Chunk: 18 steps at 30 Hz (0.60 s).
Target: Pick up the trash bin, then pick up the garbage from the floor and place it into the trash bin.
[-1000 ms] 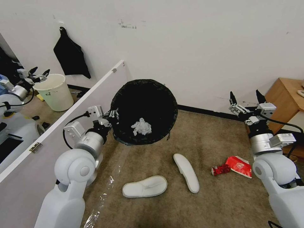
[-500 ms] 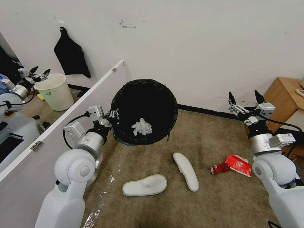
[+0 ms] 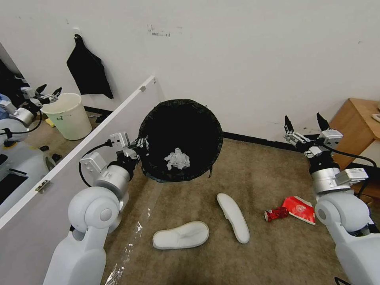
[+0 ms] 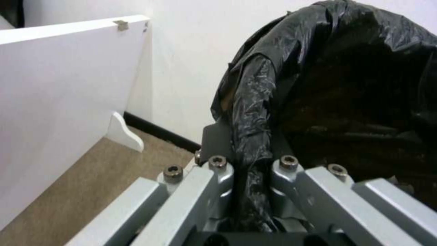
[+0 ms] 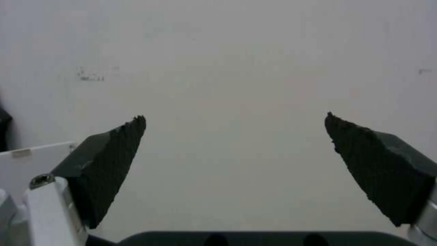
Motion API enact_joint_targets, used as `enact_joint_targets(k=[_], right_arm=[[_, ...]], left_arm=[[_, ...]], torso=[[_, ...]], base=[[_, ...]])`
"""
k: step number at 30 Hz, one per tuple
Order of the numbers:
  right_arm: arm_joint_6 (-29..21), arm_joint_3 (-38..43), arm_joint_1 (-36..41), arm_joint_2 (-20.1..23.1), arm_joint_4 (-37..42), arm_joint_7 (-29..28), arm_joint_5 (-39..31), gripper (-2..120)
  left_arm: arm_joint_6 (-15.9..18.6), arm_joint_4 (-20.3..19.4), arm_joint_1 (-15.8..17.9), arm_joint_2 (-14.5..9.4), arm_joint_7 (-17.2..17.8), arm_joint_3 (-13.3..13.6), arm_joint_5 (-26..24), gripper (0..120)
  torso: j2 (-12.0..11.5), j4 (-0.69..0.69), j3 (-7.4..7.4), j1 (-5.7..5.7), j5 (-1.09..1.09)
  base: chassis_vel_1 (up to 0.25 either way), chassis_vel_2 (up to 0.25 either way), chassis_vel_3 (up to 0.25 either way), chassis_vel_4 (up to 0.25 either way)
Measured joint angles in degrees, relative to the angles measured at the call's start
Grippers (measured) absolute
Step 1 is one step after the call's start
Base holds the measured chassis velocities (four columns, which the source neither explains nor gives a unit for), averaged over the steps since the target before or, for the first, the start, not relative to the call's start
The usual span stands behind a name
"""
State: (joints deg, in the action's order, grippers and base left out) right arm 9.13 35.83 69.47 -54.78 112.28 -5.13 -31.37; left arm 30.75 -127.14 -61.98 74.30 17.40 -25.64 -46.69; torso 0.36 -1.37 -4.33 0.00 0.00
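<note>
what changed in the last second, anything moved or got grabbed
The right tool, open, drifted a little left in the head view, from beside the wooden cabinet. Nothing was grabbed or let go. The left tool stays clamped on the rim of the trash bin, held off the floor with tissue inside. Slippers, can and cup lie unmoved.

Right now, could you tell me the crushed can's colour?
The crushed can is red, clearest in the head view.

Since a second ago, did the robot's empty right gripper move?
Yes, slightly. The right gripper, fingers open, has drifted a little left, away from the wooden cabinet beside it.
</note>
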Motion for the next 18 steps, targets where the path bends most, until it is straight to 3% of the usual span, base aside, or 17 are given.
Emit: enact_joint_targets(k=[6,18], right_arm=[[0.51,-0.04,-0.06,0.00,0.01,0.06,0.25,100],[0.61,-0.05,-0.02,0.01,0.06,0.13,0.44,100]], left_arm=[[-0.01,-0.06,0.00,0.03,-0.01,-0.12,0.01,4],[-0.02,-0.26,-0.15,0.10,-0.05,-0.19,0.01,4]], torso=[[-0.01,0.02,-0.03,0.01,0.00],[0.00,0.00,-0.01,0.00,0.00]], base=[[-0.128,0.099,0.102,-0.109],[0.004,-0.003,-0.002,0.002]])
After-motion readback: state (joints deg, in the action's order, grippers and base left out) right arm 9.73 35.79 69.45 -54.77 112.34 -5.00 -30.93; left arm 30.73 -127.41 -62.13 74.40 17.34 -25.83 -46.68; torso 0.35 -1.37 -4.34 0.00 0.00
